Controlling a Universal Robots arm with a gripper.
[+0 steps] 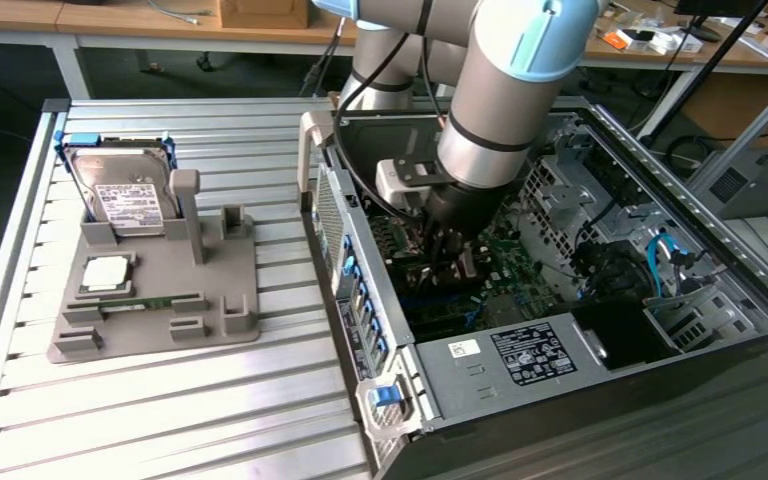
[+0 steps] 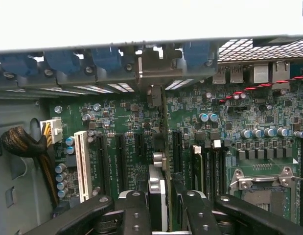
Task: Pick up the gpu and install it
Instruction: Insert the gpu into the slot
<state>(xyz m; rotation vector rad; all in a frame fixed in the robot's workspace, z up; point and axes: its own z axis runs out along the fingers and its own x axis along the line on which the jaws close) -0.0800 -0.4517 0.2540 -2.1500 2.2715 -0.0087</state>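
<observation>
— Fingers (image 2: 133, 210) first: two dark pads low in the wrist frame, pinching the gpu (image 2: 158, 196) edge-on between them, one on each face of the card.

— So it's already off the grey stand (image 1: 157, 300)?

— Looks so. At the left of the exterior frame that stand carries the hard drive (image 1: 124, 195) propped upright, with the memory stick (image 1: 151, 301) lying flat lower down. Nothing like a card with a bracket shows on it.

— And moving right?

— The gripper (image 1: 444, 265) sits in the middle of the frame, down inside the open computer case (image 1: 518, 350), just above the green motherboard (image 1: 518, 270). In the wrist frame the card stands on edge, running up the centre toward the rear brackets, in line with one of the black expansion slots (image 2: 119, 161). Whether its lower edge touches a slot yet, I can't tell.

— How would you say it handles?

— Light and stiff, I'd judge, a thin board that won't sag. Fragile too: small parts on the faces, contacts along the lower edge. The silvery bracket (image 2: 157, 183) is probably slick. Holding it by the flat faces near the top edge, as here, seems the sensible place; squeezing hard or twisting could stress the board.

— Farther right?

— The processor socket (image 2: 261, 188), lower right of the wrist frame, well apart from the card.
</observation>
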